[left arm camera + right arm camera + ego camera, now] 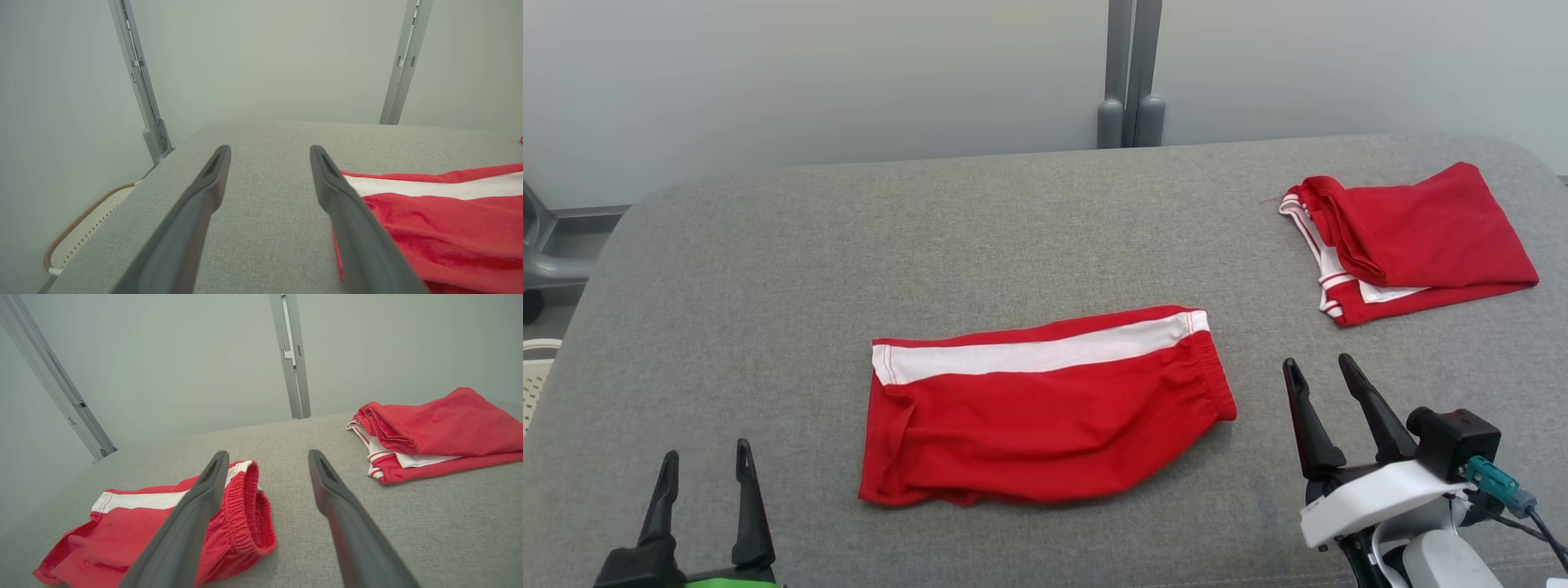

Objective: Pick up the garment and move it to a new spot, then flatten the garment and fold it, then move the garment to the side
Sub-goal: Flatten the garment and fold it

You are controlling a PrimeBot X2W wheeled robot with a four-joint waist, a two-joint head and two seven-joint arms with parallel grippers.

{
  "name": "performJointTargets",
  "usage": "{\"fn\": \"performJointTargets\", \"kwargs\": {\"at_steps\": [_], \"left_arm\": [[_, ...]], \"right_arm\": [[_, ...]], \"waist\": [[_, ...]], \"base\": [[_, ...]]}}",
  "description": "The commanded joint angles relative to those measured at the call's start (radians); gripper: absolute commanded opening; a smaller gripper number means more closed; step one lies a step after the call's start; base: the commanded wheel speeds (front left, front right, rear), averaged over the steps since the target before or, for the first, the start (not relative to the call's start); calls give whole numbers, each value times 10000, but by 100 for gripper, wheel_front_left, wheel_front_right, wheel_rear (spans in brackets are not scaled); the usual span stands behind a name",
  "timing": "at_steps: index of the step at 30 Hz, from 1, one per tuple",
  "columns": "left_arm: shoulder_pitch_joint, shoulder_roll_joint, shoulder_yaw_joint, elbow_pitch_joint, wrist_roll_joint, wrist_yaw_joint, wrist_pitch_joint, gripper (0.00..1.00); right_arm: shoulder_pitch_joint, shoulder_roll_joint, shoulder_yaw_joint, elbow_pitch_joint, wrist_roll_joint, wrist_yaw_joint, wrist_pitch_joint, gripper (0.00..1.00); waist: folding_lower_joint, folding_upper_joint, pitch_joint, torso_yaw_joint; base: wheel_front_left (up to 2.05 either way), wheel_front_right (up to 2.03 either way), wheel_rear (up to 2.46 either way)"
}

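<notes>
A pair of red shorts with a white side stripe, the garment (1045, 408), lies folded in half on the middle of the grey table (768, 269). It also shows in the left wrist view (441, 220) and the right wrist view (143, 531). My left gripper (707, 465) hovers open at the lower left, apart from the garment's left edge. At the lower right my right gripper (1319, 376) is open too, just off the elastic waistband. Nothing is between either pair of fingers.
A second red and white garment (1413, 237) lies folded at the table's far right. A grey post (1131, 73) stands behind the table. A pale perforated basket (535, 376) sits beyond the table's left edge.
</notes>
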Motion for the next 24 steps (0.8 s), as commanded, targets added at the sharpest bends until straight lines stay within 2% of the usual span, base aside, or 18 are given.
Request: {"fn": "performJointTargets", "kwargs": {"at_steps": [1, 4, 14, 24], "left_arm": [[146, 4, 58, -1, -70, 63, -38, 100], [335, -15, 193, 11, -119, 131, -38, 100], [137, 78, -7, 391, 101, -239, -38, 100], [132, 40, 33, 372, 165, -213, -38, 100]], "right_arm": [[139, 12, -54, -47, -123, -1, -40, 100], [245, 153, -218, -91, -396, -1, -40, 100], [236, 341, -220, 174, -636, -1, -40, 100], [128, 347, -240, 381, -646, -1, -40, 100]], "waist": [[0, 0, -10, -11], [0, 0, -33, -36], [0, 0, -65, 6], [0, 0, -53, -44]], "base": [[0, 0, 0], [0, 0, 0], [0, 0, 0], [0, 0, 0]]}}
